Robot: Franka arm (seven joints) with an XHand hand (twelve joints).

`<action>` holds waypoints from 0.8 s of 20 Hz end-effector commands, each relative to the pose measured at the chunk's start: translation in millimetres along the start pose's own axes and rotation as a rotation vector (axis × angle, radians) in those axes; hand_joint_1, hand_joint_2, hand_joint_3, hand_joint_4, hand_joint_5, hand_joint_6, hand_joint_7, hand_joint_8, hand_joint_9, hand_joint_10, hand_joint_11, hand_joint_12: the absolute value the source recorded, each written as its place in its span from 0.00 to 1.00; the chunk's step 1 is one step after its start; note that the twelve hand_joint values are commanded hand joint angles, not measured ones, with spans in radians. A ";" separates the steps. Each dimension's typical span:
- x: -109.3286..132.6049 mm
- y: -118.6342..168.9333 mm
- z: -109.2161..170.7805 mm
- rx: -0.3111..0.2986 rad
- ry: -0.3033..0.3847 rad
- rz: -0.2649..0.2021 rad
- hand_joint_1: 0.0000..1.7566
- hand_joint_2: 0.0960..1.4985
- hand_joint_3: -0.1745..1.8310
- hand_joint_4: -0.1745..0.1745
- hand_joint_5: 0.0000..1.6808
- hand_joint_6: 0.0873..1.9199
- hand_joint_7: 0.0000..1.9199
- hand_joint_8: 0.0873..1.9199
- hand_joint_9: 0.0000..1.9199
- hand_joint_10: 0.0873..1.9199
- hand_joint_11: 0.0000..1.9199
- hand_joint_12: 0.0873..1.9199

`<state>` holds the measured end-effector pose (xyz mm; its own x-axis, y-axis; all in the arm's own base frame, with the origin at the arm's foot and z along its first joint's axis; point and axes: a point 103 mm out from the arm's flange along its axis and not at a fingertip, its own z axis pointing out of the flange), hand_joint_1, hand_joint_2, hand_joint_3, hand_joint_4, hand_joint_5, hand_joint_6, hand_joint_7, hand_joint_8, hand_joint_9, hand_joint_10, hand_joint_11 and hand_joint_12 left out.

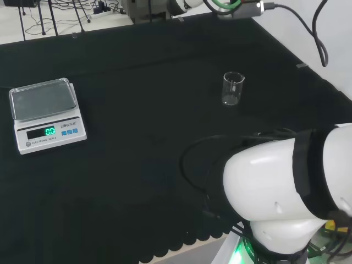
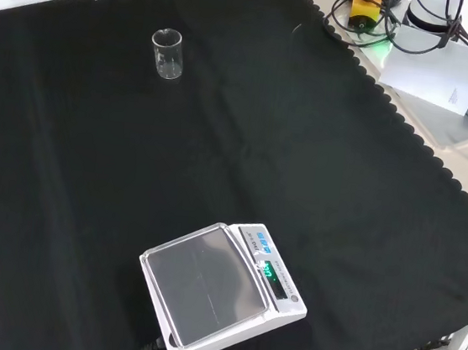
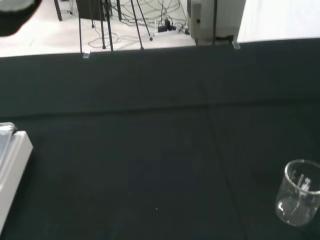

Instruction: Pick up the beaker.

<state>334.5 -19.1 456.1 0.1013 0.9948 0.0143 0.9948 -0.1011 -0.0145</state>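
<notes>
Beaker (image 1: 232, 88) upright on black cloth of counter (image 1: 143, 143), alone, nothing touching. Head view: right of centre, well apart from scale (image 1: 47, 113) at far left. Front view: upper left, scale low and centre. Wrist view: beaker (image 3: 299, 192) low at one edge, scale corner at the opposite edge, so camera not lined up on target yet.

Small, clear, looks empty. Judged: light, rigid, smooth wall so likely slippery, fragile if glass; tips easily on a side knock. Cloth underneath may let it slide or rock when nudged.

Best hold, by judgement: wrap round mid-wall, thumb opposite fingers, below the rim and spout, above the base. Avoid pinching the rim alone. Come in level from the side, close evenly, lift straight up.

Robot hand state: cannot tell. Dark blurred shape in one corner of wrist view, unidentifiable. Nothing near the beaker, grasp not yet begun.
</notes>
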 end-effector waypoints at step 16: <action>-113.1 81.6 179.4 0.087 0.082 0.124 0.37 0.44 0.21 0.53 0.06 0.00 0.01 0.35 0.06 0.44 0.00 0.58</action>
<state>396.9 -105.4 326.6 0.1855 0.9796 0.0769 0.9812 -0.1804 -0.0688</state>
